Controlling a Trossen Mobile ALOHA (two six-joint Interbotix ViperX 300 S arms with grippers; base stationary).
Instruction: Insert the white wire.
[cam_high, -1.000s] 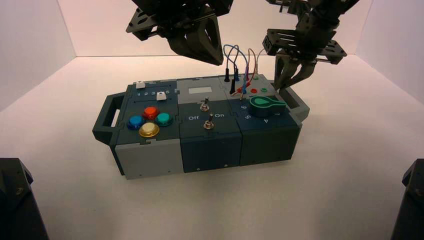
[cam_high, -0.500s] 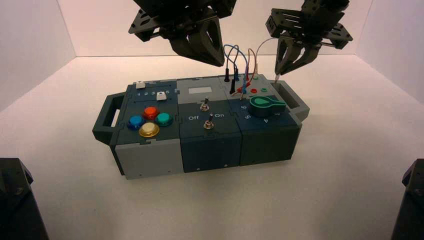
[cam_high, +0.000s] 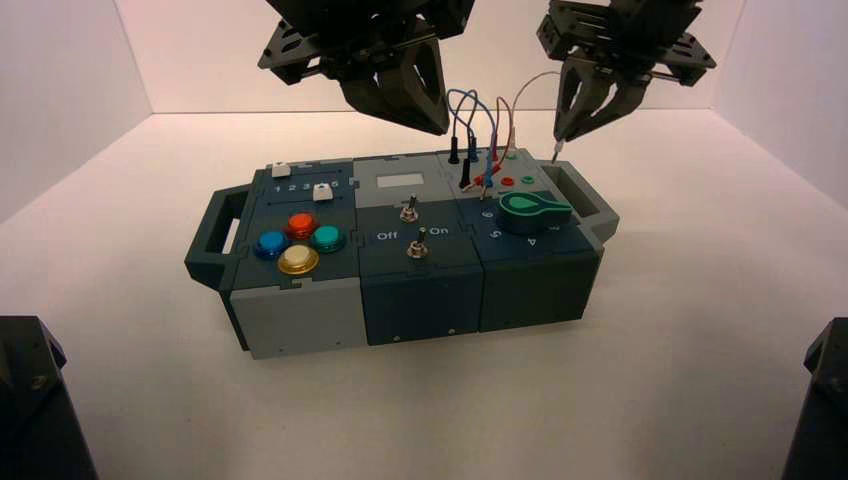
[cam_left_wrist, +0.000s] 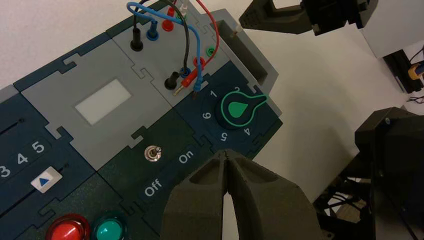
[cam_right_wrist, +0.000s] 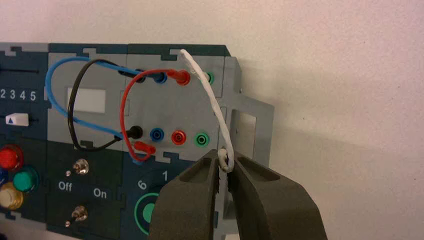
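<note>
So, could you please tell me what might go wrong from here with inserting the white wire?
The thin, pale white wire is pinched near its plug by the right gripper, over the box's right handle; the plug might twist or slip. The green-ringed round socket has a similar red-ringed socket beside it, so a small misalignment could miss. The loose red plug lies nearby and might get nudged.
</note>
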